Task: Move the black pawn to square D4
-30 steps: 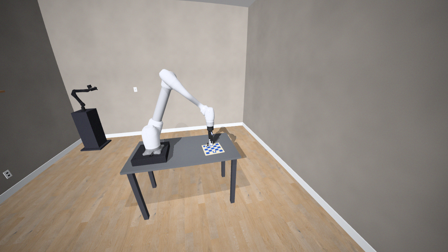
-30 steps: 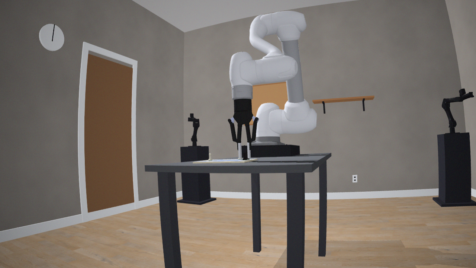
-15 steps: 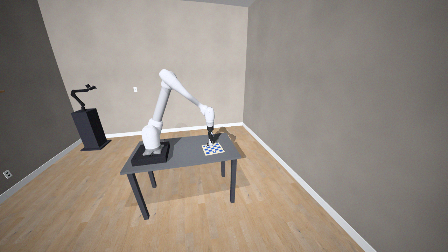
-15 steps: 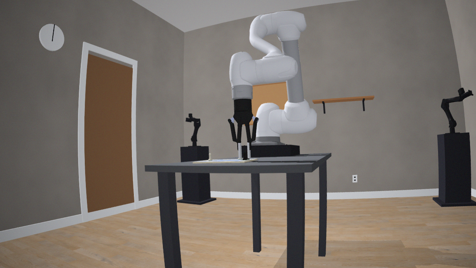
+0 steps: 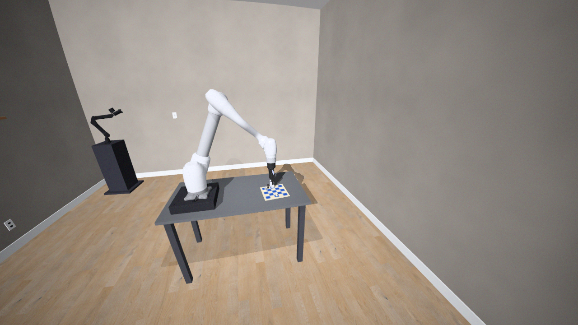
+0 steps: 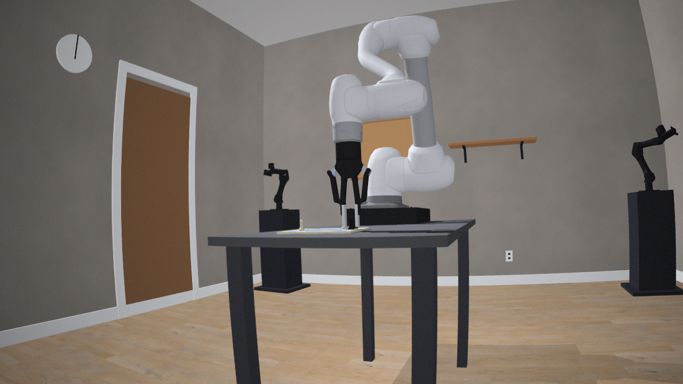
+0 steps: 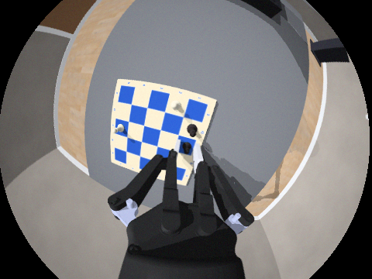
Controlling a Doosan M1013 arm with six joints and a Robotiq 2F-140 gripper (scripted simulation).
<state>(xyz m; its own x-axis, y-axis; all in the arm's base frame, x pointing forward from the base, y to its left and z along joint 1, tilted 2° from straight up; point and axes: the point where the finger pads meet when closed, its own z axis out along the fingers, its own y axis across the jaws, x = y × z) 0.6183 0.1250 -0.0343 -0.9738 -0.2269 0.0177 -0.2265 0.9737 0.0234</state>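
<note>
- Gripper [image 5: 272, 185] [image 6: 350, 227] [image 7: 186, 147] fingers narrowly flank the apparent black pawn [image 7: 187, 146], over a blue square; whether they pinch it, I cannot tell.
- Probably light, rigid, tippy: grasp mid-body, squarely.

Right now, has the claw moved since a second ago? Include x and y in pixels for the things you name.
No, not that I can see: the claw [image 5: 272, 185] [image 6: 350, 226] [image 7: 186, 147] sits at the same place over the board [image 5: 274, 192] [image 6: 315, 232] [image 7: 151, 136].
</note>
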